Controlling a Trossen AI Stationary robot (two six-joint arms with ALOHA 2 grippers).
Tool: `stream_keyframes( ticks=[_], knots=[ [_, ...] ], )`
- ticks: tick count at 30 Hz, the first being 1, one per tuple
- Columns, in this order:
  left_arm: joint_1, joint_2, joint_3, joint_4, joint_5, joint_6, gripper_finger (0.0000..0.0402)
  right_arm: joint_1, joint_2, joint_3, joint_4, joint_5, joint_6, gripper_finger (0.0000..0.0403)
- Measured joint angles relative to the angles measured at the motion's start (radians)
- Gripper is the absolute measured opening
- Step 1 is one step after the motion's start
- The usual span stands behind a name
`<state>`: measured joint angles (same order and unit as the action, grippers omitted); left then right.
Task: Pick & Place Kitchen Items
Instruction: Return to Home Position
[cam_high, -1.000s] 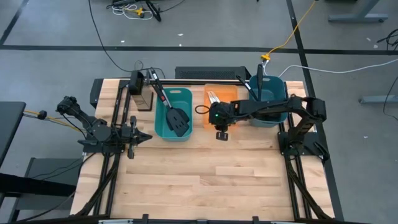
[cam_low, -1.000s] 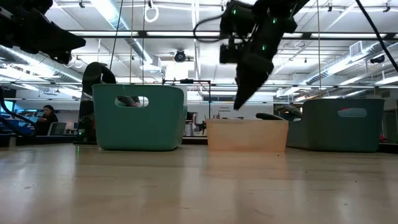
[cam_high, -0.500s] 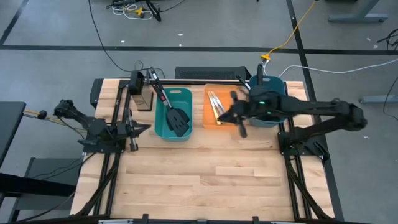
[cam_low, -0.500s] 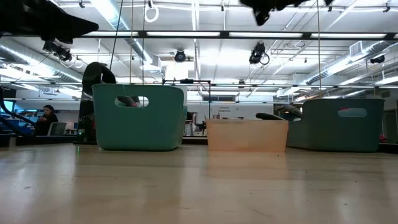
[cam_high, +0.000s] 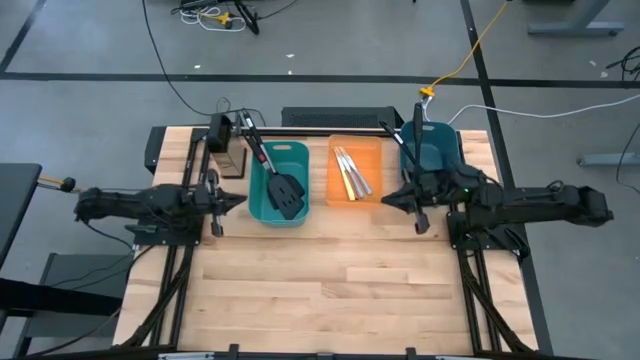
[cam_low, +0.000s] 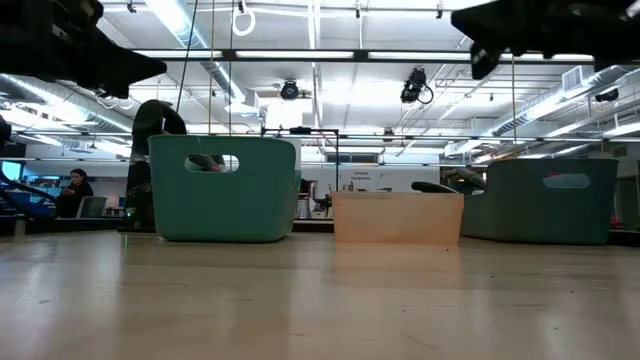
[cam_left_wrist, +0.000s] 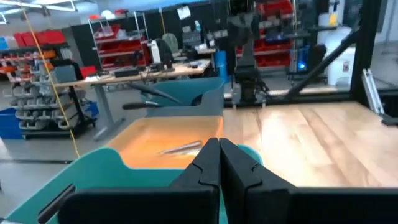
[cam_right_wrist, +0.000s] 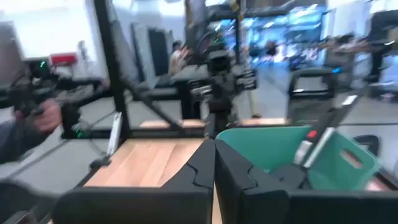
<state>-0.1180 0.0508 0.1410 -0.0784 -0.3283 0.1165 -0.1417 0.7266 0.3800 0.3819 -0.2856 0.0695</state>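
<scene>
Two black slotted spatulas (cam_high: 283, 190) lie in the left teal bin (cam_high: 300, 215), their red-marked handles leaning on its far left rim. Silver knives (cam_high: 352, 172) lie in the orange bin (cam_high: 337, 195). A black ladle handle (cam_high: 418, 122) sticks up out of the right teal bin (cam_high: 447, 150). My left gripper (cam_high: 240, 201) hovers shut and level just left of the spatula bin, pointing right; in its wrist view the fingers (cam_left_wrist: 219, 152) are closed on nothing. My right gripper (cam_high: 386, 199) hovers shut and level near the orange bin's near right corner, pointing left, and it too holds nothing (cam_right_wrist: 214, 155).
A dark box (cam_high: 228, 150) stands at the far left behind the spatula bin. Black frame rails (cam_high: 190, 250) run along both table sides. Bare wood (cam_high: 330, 280) fills the near half of the table. In the low view both arms hang high above the bins (cam_low: 225, 185).
My right gripper has drawn back from above the orange bin's near edge toward the table's right edge, risen, and tipped from pointing down to level. The knives in the orange bin are now uncovered. My left arm has swung straighter, its gripper shifting slightly toward the far edge.
</scene>
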Motion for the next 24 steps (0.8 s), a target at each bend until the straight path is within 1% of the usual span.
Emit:
stream_keyframes(
  ticks=[2,5,6,9,11,16,22,24],
  knots=[
    [-0.012,-0.049,0.0,-0.027,0.001,-0.006,0.0001,0.006,-0.059,-0.052,0.023,0.044,0.031,0.0007],
    [-0.047,-0.049,0.006,-0.05,0.001,-0.012,0.0001,0.033,-0.142,-0.116,0.022,0.097,0.052,0.0004],
    [-0.058,-0.047,0.007,-0.031,0.002,-0.009,0.0001,0.047,-0.168,-0.133,0.02,0.118,0.053,0.0004],
    [-0.09,-0.043,-0.011,0.013,-0.049,0.02,0.0001,0.083,-0.237,-0.175,0.011,0.186,0.047,0.0004],
    [-0.105,-0.049,-0.023,0.017,-0.068,0.029,0.0001,0.102,-0.273,-0.202,0.011,0.203,0.031,0.0004],
    [-0.117,-0.048,-0.043,0.025,-0.068,0.037,0.0001,0.119,-0.393,-0.271,0.017,0.233,0.004,0.0003],
    [-0.117,-0.049,-0.083,0.027,-0.079,0.014,0.0,0.119,-0.5,-0.359,0.02,0.244,0.025,0.0002],
    [-0.117,-0.049,-0.093,0.038,-0.074,0.003,0.0,0.119,-0.516,-0.367,-0.032,0.267,0.032,0.0002]
  ],
)
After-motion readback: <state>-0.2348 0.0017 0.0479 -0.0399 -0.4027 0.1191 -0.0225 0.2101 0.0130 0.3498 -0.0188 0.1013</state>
